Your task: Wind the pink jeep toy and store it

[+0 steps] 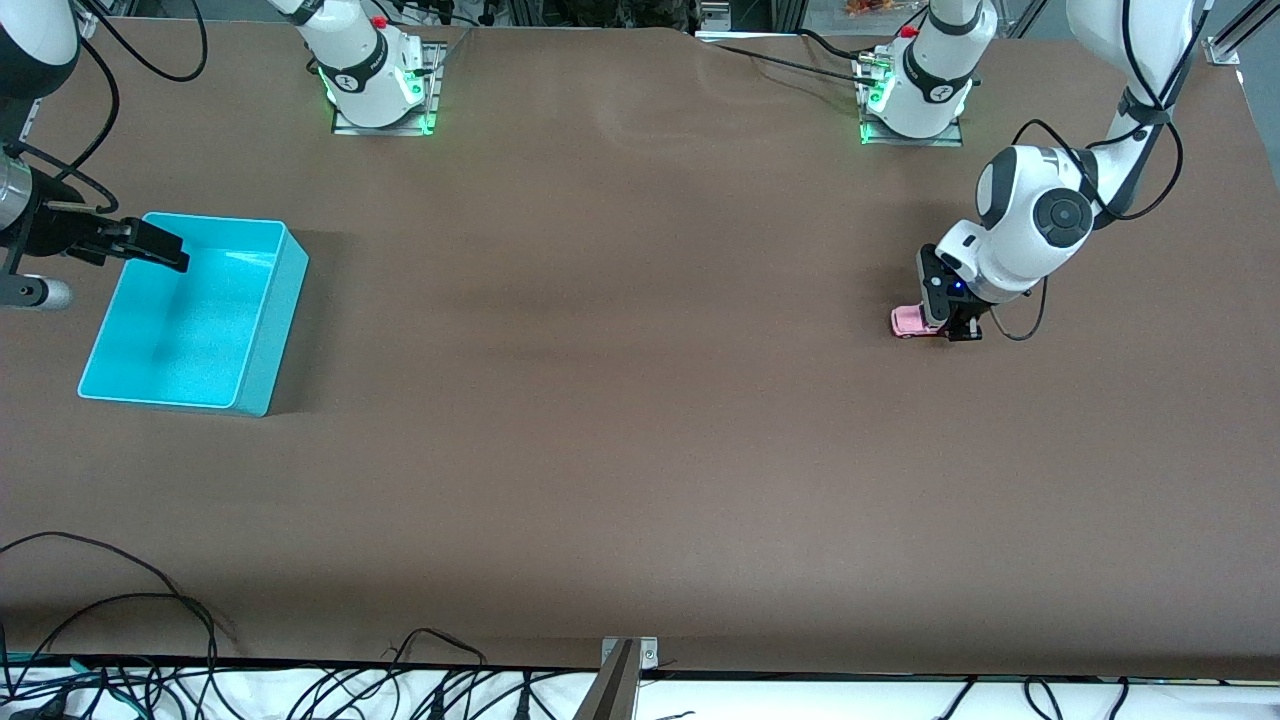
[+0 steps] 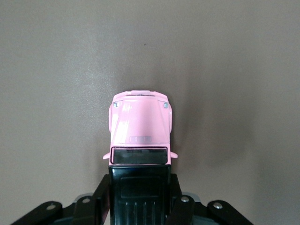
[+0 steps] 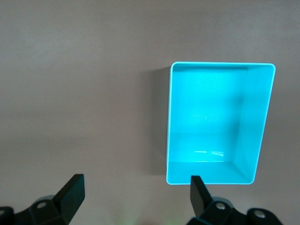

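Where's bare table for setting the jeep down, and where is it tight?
Bare brown table spans everything between the turquoise bin and the pink jeep toy. Tight spots: at the jeep, where the left gripper is shut on it, and the bin's rim, where the open right gripper hangs. The bin is empty.

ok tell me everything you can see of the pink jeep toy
The pink jeep toy is a tiny boxy car with a glossy pink hood, a dark windscreen and a ribbed black roof, plastic by the look of it. It sits upright on the brown table toward the left arm's end. The left pincer is shut on its rear body, one finger on each side. Its wheels are hidden from above.
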`<state>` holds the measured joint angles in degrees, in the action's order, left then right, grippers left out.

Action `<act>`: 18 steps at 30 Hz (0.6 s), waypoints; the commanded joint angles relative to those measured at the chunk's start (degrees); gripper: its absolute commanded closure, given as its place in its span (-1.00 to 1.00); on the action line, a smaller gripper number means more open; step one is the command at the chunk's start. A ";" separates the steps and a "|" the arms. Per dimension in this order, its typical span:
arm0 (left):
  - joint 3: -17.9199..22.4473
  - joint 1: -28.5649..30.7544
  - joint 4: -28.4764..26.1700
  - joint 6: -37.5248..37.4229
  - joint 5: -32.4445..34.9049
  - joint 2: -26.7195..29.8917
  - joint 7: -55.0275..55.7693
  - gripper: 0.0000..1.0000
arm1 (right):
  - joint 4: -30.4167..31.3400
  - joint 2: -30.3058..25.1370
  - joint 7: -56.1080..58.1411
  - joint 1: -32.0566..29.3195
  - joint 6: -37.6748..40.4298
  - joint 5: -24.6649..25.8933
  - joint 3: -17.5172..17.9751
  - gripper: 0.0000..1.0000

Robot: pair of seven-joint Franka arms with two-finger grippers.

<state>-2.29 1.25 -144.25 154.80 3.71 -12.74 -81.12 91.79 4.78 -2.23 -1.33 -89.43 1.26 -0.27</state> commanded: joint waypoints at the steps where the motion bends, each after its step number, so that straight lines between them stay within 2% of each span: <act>1: 0.35 0.06 1.69 0.94 0.50 -3.35 0.79 1.00 | -1.00 0.23 -0.15 0.01 0.57 -0.91 -0.17 -1.00; 18: 1.40 0.85 1.69 2.61 0.50 -4.40 -0.09 1.00 | -1.00 0.23 -0.15 0.01 0.57 -0.91 -0.17 -1.00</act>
<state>-1.94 1.41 -144.24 154.84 3.71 -12.78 -81.15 91.79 4.79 -2.23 -1.33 -89.43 1.26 -0.27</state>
